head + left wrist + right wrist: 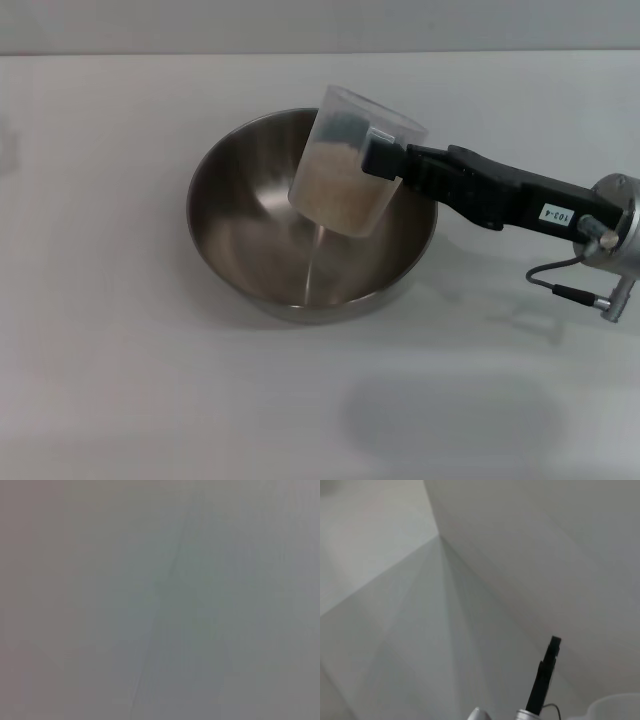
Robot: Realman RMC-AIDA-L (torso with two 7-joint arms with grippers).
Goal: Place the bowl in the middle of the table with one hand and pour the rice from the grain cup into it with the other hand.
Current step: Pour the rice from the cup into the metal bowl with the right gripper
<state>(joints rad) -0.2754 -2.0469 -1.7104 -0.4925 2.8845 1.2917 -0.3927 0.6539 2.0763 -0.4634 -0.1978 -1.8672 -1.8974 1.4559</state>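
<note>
The steel bowl (250, 235) stands on the white table (120, 380) near its middle. My right gripper (362, 142) reaches in from the right and is shut on the rim of the clear grain cup (345, 200), one finger inside and one outside. The cup hangs tilted over the bowl's far right part. Pale rice (335, 180) fills the cup's lower half. A pale streak runs down the bowl's inside below the cup; I cannot tell if it is grain or a reflection. My left gripper is out of view; its wrist view shows only a blank grey surface.
My right arm's silver wrist with a labelled black gripper and a loose cable (575, 290) hangs over the table's right side. The right wrist view shows pale walls, a thin black part (545, 675) and a pale curved rim (615, 707) in one corner.
</note>
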